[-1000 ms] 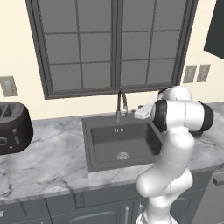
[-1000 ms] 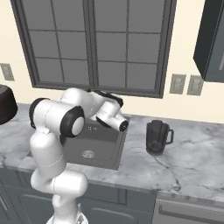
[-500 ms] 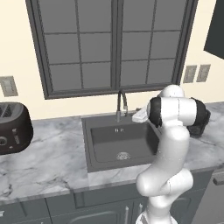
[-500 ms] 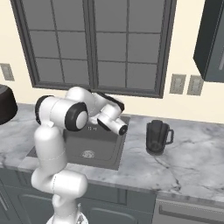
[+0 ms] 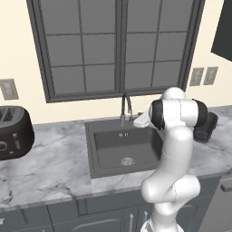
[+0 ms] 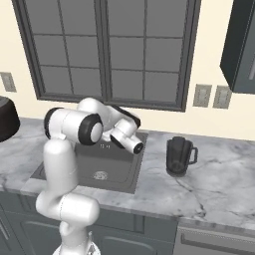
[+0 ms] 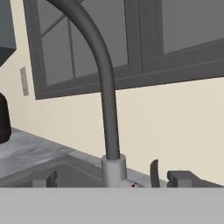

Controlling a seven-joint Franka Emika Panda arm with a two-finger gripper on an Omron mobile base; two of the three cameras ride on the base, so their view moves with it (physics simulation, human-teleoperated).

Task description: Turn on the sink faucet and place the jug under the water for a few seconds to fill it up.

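In the middle of the left base view, the sink faucet stands upright at the back edge of the sink, which is set into the marble counter. The white arm rises from the lower right of this view and bends toward the faucet, with its hand just to the right of the spout. In the hand view, the faucet fills the centre as a thick dark curved pipe on a lighter base, and a small lever stands just to the right of this base. The two finger tips of the gripper are at the bottom of this view, one on each side of the faucet base, so the jaws are spread wide and they grasp nothing. The jug stands upright on the counter in the right part of the right base view, well apart from the sink, with its handle turned to the right. In the left base view the jug is partly hidden behind the arm. A dark toaster sits at the left edge of the left base view. No stream shows under the spout.
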